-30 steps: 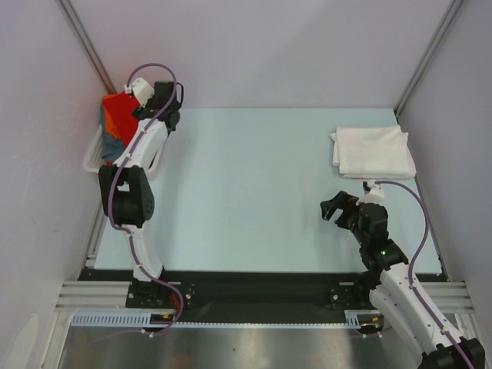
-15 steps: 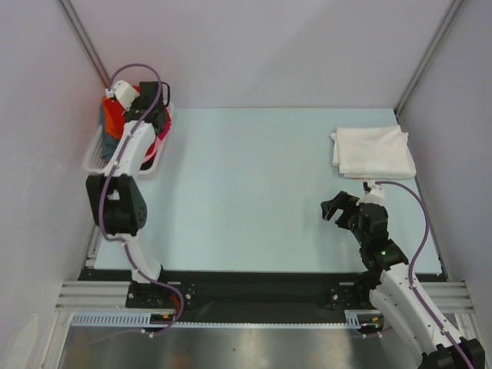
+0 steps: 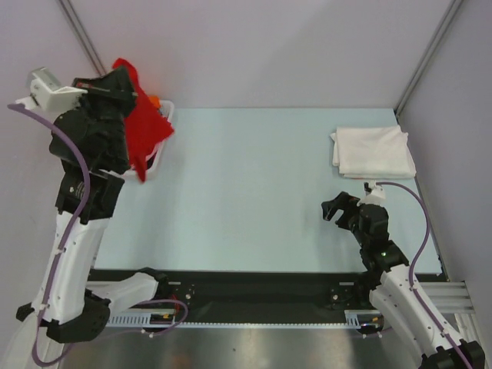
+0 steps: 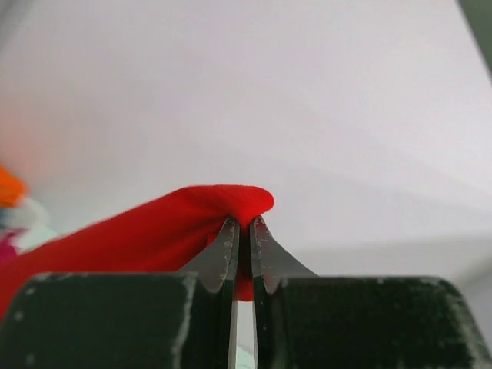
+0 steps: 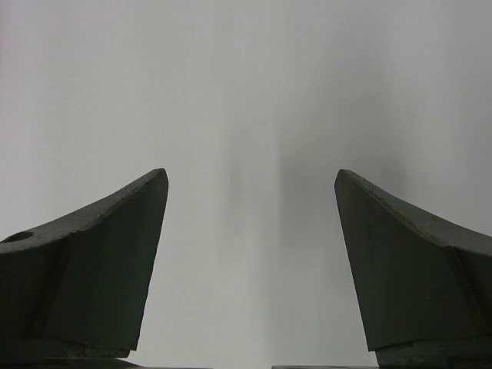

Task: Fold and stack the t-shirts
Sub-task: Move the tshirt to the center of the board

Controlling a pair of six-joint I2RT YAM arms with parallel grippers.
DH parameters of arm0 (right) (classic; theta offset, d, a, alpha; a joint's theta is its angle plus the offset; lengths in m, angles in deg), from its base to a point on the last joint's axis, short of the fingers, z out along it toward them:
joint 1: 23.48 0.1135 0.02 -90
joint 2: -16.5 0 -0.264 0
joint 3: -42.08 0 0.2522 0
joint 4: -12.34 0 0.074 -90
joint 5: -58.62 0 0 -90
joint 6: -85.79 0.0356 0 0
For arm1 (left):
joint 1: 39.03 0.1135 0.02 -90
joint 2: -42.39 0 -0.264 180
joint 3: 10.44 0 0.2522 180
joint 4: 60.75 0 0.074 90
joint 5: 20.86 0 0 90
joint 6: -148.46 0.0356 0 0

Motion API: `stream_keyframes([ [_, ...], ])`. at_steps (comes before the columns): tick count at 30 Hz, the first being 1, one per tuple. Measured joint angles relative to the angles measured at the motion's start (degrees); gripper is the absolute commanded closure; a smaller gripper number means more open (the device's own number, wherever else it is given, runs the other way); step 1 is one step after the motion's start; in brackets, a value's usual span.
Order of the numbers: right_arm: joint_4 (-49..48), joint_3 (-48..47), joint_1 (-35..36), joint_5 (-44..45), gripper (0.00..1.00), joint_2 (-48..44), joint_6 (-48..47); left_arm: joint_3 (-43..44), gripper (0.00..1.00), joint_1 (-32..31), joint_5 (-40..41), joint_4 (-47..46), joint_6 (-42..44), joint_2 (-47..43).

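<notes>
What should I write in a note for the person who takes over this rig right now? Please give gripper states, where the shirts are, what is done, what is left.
Left gripper: shut on the red t-shirt, lifted above the white basket at the table's far left.
Right gripper: open, holding nothing, low near the right side.
Cream-white t-shirt: lies folded at the far right of the table.
More cloth, orange, shows by the basket.
Done: one shirt folded. Left: spread and fold the red one, stack it, then the rest.

No text, label, brand, number or sign could be read anywhere in the three views.
</notes>
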Motion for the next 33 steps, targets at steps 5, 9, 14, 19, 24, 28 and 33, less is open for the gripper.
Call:
stream_keyframes([
  [5,0.24,0.0,0.0,0.44,0.06,-0.07,0.39,3.43,0.99,-14.97,-8.46,-1.92,2.45,5.31],
  [9,0.57,0.0,0.0,0.7,0.06,-0.17,0.61,18.08,1.0,-22.58,-16.11,1.68,4.98,20.09],
  [14,1.75,0.0,-0.02,1.36,0.05,-0.94,0.83,33.99,0.99,-24.28,-21.62,8.28,6.14,32.65],
  [19,2.36,0.0,-0.02,1.84,0.06,-2.25,0.85,13.66,0.99,-20.41,-24.65,5.18,4.04,21.88],
  [24,2.38,0.0,-0.02,1.92,0.07,-2.78,0.87,-5.68,1.0,-17.11,-24.92,0.79,1.57,13.94],
  [28,2.43,0.0,-0.02,1.95,0.08,-2.73,0.85,-5.27,1.0,-16.9,-26.56,0.17,1.55,16.15],
  [33,2.4,0.0,-0.02,1.95,0.08,-2.73,0.85,4.61,1.0,-16.9,-31.1,-0.15,1.46,20.85],
])
